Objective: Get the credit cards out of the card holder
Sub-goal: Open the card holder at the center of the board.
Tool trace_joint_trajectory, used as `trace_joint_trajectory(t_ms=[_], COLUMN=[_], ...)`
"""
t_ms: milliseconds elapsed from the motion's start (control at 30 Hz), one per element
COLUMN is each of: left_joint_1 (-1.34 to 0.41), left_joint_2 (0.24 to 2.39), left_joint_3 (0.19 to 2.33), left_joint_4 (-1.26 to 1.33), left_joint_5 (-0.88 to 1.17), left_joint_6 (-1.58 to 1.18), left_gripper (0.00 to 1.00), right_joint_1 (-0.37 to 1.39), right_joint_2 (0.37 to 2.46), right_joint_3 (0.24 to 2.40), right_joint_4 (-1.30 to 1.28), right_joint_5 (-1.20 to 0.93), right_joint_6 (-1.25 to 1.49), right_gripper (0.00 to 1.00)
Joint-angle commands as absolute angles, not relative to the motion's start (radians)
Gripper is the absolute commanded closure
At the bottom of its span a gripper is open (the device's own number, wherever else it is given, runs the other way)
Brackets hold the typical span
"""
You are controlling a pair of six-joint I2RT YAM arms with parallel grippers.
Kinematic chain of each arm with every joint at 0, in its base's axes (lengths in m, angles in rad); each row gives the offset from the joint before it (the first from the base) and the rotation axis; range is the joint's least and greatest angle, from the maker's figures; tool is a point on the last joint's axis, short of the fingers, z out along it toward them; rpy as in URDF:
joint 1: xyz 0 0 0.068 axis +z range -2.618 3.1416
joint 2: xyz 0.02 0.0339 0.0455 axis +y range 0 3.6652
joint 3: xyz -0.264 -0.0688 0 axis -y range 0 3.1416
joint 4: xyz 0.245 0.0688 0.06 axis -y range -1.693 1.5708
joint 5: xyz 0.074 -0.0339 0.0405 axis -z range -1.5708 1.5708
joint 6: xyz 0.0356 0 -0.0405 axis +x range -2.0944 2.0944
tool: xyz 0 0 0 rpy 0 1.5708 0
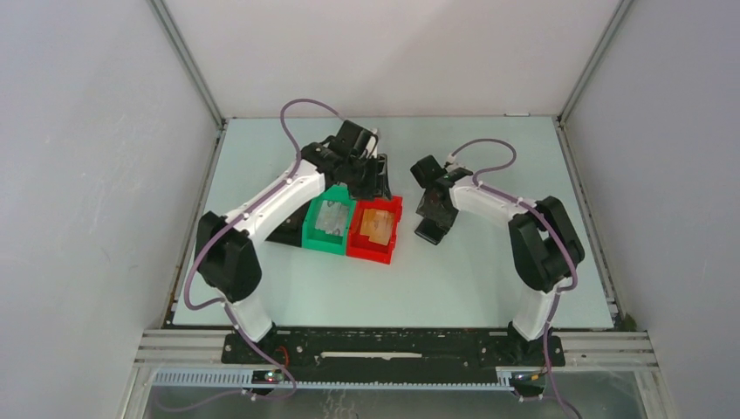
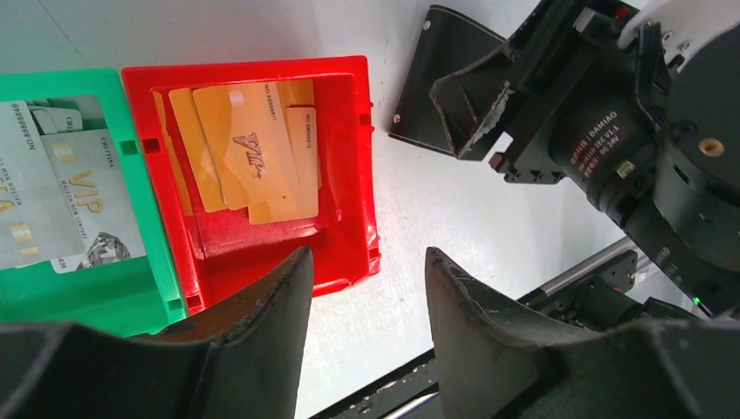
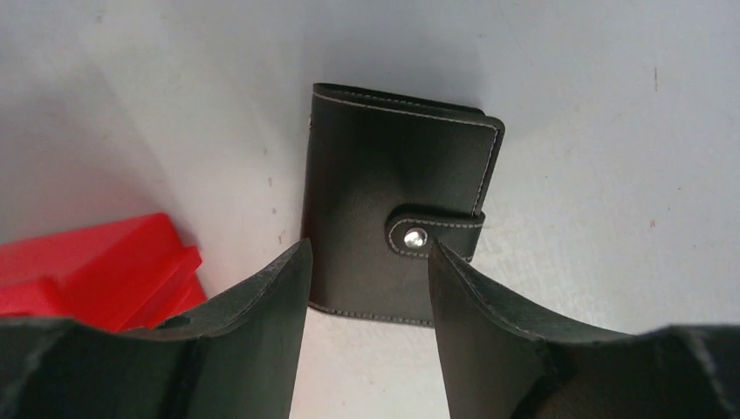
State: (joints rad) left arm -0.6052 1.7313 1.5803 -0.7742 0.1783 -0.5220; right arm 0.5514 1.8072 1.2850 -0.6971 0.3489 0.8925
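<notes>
In the right wrist view the matte black right fingers (image 3: 279, 301) stand apart with nothing gripped, their tips over the near edge of the card holder (image 3: 397, 166). It is a smooth black leather-like rectangle with pale stitching, lying flat and closed on the desk (image 3: 611, 131), its strap (image 3: 436, 229) fastened by 1 shiny metal snap (image 3: 414, 236). A corner of the glossy red bin (image 3: 96, 262) sits to the left, apart from the holder. The left wrist view best shows what the bins hold. The left fingers (image 2: 279, 305) are spread and empty above the red bin's (image 2: 358, 175) near wall. Inside lie several overlapping orange cards (image 2: 249, 148), the top 1 marked "VIP" in script with a "NO." number too small to read in full. In the green bin (image 2: 131, 292) touching its side lie shiny pale grey credit cards (image 2: 74, 188), also printed "VIP". Farther off, the right arm's motor reads "DAMIAO". The top view alone shows both arms reaching in over the pale desk (image 1: 471, 279), with the holder just right of the red bin (image 1: 375, 249).
</notes>
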Motion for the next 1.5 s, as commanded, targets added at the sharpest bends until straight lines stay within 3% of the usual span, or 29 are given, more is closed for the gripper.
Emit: trace_joint_trajectory(t_ms=[0,300,367,467,967,1300,1467], left_joint_1=[-0.599,-0.599,-0.599,-0.6,-0.629,-0.816,-0.849], left_joint_2=[1.683,1.699,1.703,1.705,1.735,1.911,1.947], left_joint_3=[1.557,1.552,1.554,1.557,1.591,1.807,1.891], left_joint_4=[-0.779,-0.781,-0.779,-0.779,-0.744,-0.762,-0.799], left_joint_5=[0.157,0.15,0.153,0.152,0.224,0.186,0.188], left_joint_6=[-0.506,-0.508,-0.508,-0.507,-0.498,-0.413,-0.397], left_gripper=[0.44,0.44,0.44,0.44,0.44,0.41,0.4], right_joint_1=[0.527,0.513,0.509,0.492,0.365,0.158,0.147], right_joint_2=[1.859,1.884,1.875,1.852,1.321,1.024,0.83], right_joint_3=[1.322,1.29,1.275,1.24,0.837,0.581,0.587], right_joint_4=[-0.728,-0.762,-0.748,-0.706,-0.406,-0.387,-0.384], right_joint_5=[0.397,0.444,0.441,0.399,0.065,-0.127,-0.204], right_joint_6=[0.936,0.953,0.947,0.931,0.735,0.734,0.674], right_gripper=[0.4,0.56,0.68,0.99,1.0,1.0,1.0])
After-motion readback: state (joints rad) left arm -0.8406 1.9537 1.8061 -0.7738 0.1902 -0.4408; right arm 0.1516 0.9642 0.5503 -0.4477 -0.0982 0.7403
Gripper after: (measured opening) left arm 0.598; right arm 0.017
